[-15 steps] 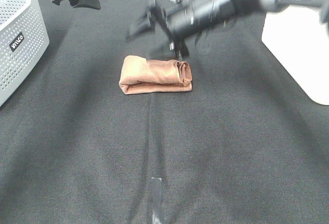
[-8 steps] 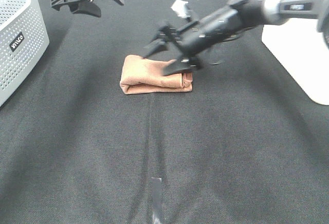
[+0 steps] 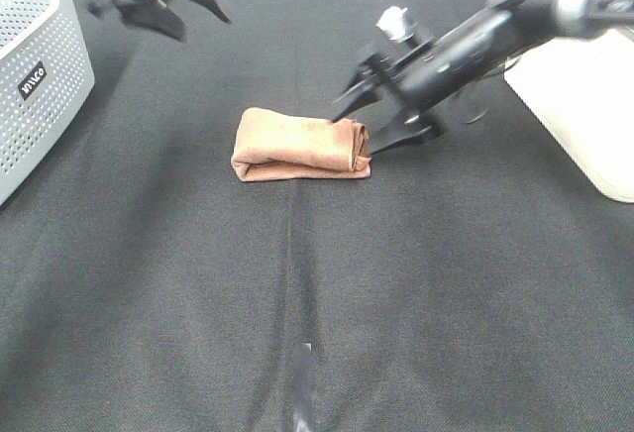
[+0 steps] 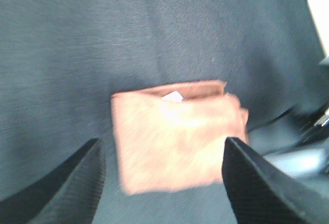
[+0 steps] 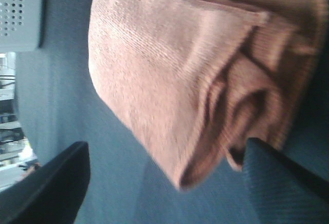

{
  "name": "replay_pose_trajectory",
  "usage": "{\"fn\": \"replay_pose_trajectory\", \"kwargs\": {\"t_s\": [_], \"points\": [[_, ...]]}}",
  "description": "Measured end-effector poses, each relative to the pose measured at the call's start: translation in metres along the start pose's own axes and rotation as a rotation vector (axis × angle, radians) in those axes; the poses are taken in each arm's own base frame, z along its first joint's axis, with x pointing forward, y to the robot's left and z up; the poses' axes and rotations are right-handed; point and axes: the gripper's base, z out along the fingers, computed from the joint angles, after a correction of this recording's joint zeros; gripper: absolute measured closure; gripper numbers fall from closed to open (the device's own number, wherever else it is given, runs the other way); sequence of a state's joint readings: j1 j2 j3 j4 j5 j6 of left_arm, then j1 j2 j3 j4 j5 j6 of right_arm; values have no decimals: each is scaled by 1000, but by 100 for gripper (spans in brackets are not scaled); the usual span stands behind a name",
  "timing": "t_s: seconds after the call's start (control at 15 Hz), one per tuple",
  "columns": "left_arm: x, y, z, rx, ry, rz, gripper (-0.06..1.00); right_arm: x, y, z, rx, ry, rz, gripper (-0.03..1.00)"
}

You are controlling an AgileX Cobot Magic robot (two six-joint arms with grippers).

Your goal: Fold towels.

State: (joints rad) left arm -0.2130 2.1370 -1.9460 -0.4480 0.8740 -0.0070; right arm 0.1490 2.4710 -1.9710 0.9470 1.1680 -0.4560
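Observation:
The brown towel [image 3: 297, 145] lies folded into a small thick rectangle on the black cloth, a little behind the table's middle. My right gripper [image 3: 358, 133] is open at the towel's right end, with one finger behind that end and one in front of it. In the right wrist view the towel [image 5: 169, 64] fills the space between the open fingers [image 5: 51, 188], its layered end facing the camera. My left gripper [image 3: 163, 1] is open and empty, high at the back left. In the left wrist view the towel [image 4: 175, 142] lies far below, with a white tag [image 4: 175, 96] at its edge.
A grey perforated basket [image 3: 40, 65] stands at the left edge and also shows in the right wrist view [image 5: 20, 13]. A white container [image 3: 584, 105] stands at the right edge. A short strip of tape [image 3: 302, 382] lies on the cloth near the front.
My right gripper has come down from above the towel's back and drawn to the right, now open at the towel's right end. The towel and left gripper have hardly moved.

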Motion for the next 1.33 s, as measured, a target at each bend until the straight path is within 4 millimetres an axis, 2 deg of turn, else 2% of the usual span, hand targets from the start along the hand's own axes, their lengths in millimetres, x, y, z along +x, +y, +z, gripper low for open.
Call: {"fn": "replay_pose_trajectory", "kwargs": {"t_s": [0.07,0.27,0.47,0.67,0.73,0.8,0.87,1.07,1.33], "points": [[-1,-5,-18,-26,-1,42,32,1,12,-15,45,0,-22,20],[1,-14,-54,-70,32,106,32,4,51,-51,111,-29,-59,20],[9,-18,-82,-117,108,147,32,11,86,-87,202,-84,-101,20],[13,-23,-109,-161,113,181,32,24,120,-123,303,-150,-136,20],[19,-25,-124,-173,101,191,32,34,140,-138,368,-178,-164,20],[25,-27,-137,-182,92,198,32,42,151,-146,419,-187,-181,20],[25,-27,-137,-182,92,198,32,42,151,-146,419,-187,-181,20],[57,-27,-172,-212,97,209,32,74,179,-163,562,-205,-212,20],[124,-23,-223,-227,100,215,32,135,192,-181,645,-197,-205,20]]}}
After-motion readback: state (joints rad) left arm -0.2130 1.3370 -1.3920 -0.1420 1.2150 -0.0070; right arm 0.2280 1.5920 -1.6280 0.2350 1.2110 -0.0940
